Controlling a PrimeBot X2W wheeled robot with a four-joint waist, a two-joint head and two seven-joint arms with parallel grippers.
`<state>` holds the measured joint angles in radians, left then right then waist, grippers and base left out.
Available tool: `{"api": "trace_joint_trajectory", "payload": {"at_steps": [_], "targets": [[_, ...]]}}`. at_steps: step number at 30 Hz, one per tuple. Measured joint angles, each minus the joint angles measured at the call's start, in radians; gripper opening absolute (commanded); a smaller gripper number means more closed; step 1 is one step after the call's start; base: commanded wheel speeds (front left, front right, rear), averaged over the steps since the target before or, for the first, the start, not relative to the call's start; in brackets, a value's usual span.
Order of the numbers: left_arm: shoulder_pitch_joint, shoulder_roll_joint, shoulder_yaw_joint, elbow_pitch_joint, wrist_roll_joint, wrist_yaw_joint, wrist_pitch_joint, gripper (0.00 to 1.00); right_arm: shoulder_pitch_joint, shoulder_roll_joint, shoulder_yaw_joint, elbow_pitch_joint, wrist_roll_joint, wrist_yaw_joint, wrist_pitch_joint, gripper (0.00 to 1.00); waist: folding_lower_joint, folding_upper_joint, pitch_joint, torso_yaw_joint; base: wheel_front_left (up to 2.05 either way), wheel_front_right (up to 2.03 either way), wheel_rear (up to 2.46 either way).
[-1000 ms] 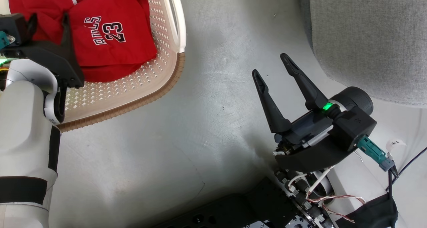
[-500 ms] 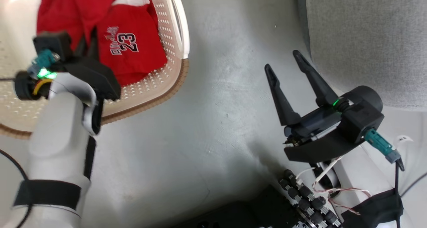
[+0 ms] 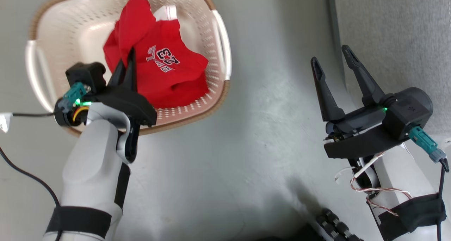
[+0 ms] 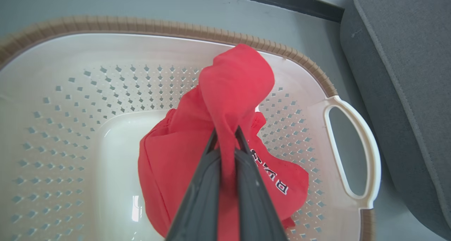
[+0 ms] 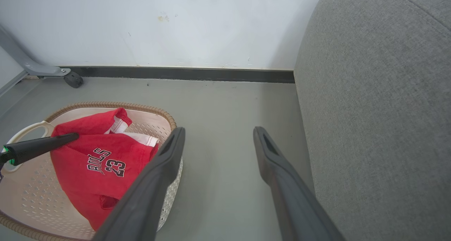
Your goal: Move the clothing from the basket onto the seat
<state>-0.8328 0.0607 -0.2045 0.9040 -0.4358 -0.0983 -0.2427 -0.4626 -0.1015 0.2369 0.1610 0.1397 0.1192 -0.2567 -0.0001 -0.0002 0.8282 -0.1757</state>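
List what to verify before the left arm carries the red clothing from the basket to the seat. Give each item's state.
1. Grip: the left gripper is shut on a bunched fold of the clothing. Ok.
2. Clothing clear of the basket: one fold is raised, but the lower part lies inside. Not ok.
3. Every garment caught in the pinch: cannot tell.
4. Right gripper out of the way: open, empty, above the floor beside the seat, apart from the basket. Ok.
5. Target located: the seat lies to the basket's right, across a strip of floor. Ok.
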Motion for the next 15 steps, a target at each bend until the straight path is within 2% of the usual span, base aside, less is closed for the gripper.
{"api": "trace_joint_trajectory", "payload": {"at_steps": [15], "targets": [[0.144,-0.012,0.015,-0.083,-0.039,-0.017,-0.007,0.0,0.06,-0.012,-0.041,0.048,0.0,0.0,0.0,1.0,-0.0001,0.0001,-0.202,0.117,0.0,0.0,0.0]]}}
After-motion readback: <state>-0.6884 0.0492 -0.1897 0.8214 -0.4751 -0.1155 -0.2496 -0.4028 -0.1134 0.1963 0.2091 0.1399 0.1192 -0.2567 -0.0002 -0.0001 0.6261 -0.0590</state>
